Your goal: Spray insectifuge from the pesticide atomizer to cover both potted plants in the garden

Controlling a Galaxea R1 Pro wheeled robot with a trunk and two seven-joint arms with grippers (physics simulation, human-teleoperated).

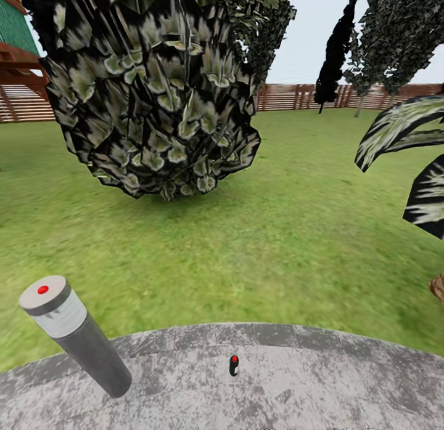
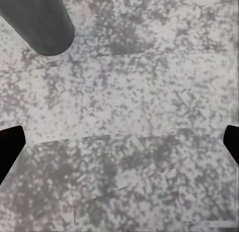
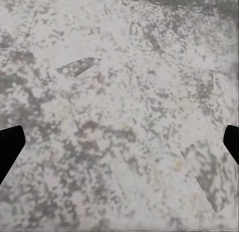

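Down on the grey paved patch [image 1: 320,381], the atomizer [image 1: 234,365] stands small and dark with a red spot near its top, close to the patch's far edge and apart from everything else. No label or writing on it can be read at this size. To its left, well apart, a grey post [image 1: 77,334] leans up from the paving; it has a pale band below a flat cap, and the cap bears a red dot. No writing shows on the post either.

Beyond the patch lies the lawn [image 1: 277,233]. A large dark shrub [image 1: 154,91] with pale-mottled leaves hangs over the grass at the upper left. Broad striped leaves [image 1: 401,131] reach in from the right edge. Farther back runs a brown slatted fence [image 1: 296,97], with dark trees [image 1: 336,54] before it.

The left wrist view looks onto mottled paving, with the post's base [image 2: 40,22] in one corner. The left gripper [image 2: 119,147] is spread wide, its black fingertips [image 2: 10,147] at the picture's two edges, and holds nothing. The right gripper [image 3: 119,147] is likewise spread wide over bare paving [image 3: 119,92], its fingertips [image 3: 10,147] at the edges, with nothing between them.
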